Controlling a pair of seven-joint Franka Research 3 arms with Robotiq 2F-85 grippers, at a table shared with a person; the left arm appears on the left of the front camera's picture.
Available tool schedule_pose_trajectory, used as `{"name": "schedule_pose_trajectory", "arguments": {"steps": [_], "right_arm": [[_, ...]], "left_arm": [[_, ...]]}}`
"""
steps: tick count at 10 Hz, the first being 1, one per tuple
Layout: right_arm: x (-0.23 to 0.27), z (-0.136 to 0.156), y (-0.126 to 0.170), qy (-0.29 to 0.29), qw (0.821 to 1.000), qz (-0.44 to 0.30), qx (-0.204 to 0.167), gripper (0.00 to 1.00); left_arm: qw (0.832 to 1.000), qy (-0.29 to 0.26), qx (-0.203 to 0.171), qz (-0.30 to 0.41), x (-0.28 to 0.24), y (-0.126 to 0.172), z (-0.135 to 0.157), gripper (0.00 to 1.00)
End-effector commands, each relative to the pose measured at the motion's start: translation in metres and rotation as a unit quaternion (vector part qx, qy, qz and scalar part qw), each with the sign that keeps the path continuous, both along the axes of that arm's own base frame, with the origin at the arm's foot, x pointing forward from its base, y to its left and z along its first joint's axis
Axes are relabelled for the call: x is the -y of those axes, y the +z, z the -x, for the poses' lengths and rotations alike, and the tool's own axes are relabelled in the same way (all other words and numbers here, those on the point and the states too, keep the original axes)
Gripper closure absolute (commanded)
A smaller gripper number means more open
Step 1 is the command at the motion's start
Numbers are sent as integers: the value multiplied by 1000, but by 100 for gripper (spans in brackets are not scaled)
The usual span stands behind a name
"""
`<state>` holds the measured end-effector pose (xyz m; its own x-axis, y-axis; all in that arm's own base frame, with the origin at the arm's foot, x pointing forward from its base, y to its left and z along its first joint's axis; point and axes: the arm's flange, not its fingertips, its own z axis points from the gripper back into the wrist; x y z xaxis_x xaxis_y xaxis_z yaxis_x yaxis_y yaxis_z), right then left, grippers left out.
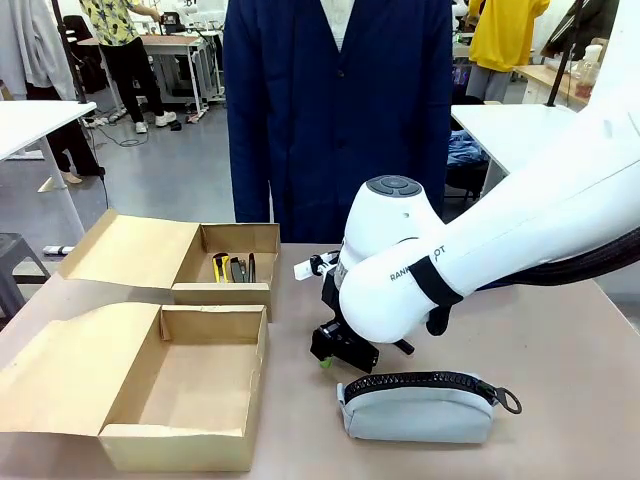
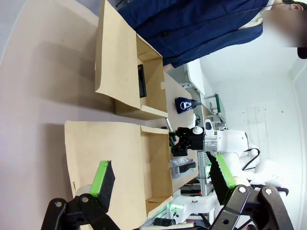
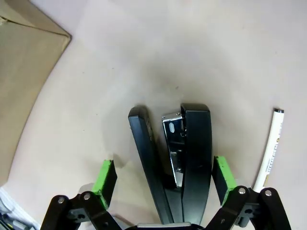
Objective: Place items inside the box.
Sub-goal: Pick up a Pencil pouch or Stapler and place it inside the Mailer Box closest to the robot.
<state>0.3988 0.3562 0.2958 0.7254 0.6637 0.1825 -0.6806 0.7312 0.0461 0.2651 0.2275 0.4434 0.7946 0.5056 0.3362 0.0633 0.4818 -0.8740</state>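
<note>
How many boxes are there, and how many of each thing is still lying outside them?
Cardboard boxes: 2
Black stapler: 1
Marker: 1
Grey pencil case: 1
Navy pouch: 1
Total: 6 things that I can see

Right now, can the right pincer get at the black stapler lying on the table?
Probably yes: the open right pincer straddles the stapler with nothing in between; the marker lies clear off to one side.
</note>
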Motion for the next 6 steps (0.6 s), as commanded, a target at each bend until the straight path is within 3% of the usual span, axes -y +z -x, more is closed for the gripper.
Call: {"name": "schedule_pose_trajectory", "arguments": {"steps": [1,2,3,4,5,6], "right_arm": [[-6,-2,-2,-10,1000,14,4,0],[-4,-2,0,-1,1000,19,-5,60],[-5,-1,0,-2,1000,19,-5,60],[-6,-1,1,-1,1000,19,-3,100],[-6,-2,1,-3,1000,20,-3,65],[-5,-2,0,-4,1000,19,-5,100]], "left_arm": [[1000,-1,16,3,2,0,-1,0],[1000,-1,16,3,2,0,-1,0],[1000,-1,16,3,2,0,-1,0],[1000,-1,16,3,2,0,-1,0],[1000,-1,16,3,2,0,-1,0],[1000,-1,16,3,2,0,-1,0]]}}
